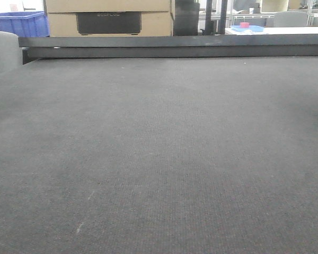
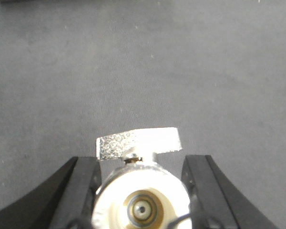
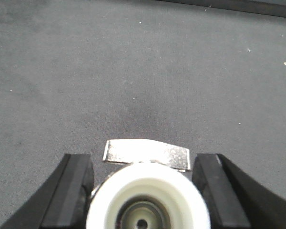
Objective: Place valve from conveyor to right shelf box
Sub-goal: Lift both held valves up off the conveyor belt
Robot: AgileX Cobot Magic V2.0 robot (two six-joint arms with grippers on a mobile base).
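Observation:
In the left wrist view a silvery valve (image 2: 142, 200) with a white end cap and a flat metal handle sits between the black fingers (image 2: 81, 186). My left gripper (image 2: 142, 160) is shut on it above the dark grey conveyor (image 2: 133, 71). The right wrist view shows a like valve (image 3: 148, 191), white cap toward the camera, held by my shut right gripper (image 3: 142, 156) over the conveyor (image 3: 133, 71). From the front view only bare conveyor (image 1: 159, 159) and its black rail (image 1: 175, 46) show, with no arms. The right shelf box is out of view.
Beyond the rail stand a blue crate (image 1: 18, 24), a cardboard box (image 1: 108, 18) and a white table (image 1: 286, 30) with a blue dish (image 1: 247, 27). A grey rounded object (image 1: 2, 50) sits at the belt's left edge.

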